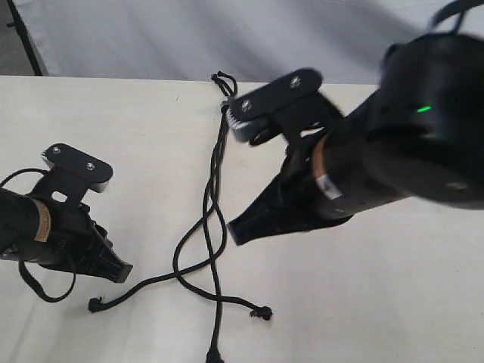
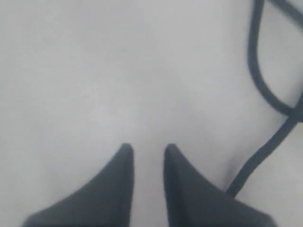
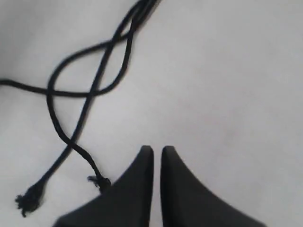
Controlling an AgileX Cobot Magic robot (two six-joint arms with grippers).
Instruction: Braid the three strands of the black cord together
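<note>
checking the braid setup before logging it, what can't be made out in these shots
- Exterior view: the lowest strand tip touches the bottom edge, so its end is cut off.
- Exterior view: the knot is too small to show how it is tied.
- Left wrist view: blurred; only a stretch of cord shows, running off the edges.
- Right wrist view: the cord leaves the frame before the knot.

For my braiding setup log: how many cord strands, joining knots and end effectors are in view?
Thin matte black cord strands: 3
Small looped black knot joining them: 1
Black pointed robot end effectors: 2, left end effector, right end effector
Total: 6
</note>
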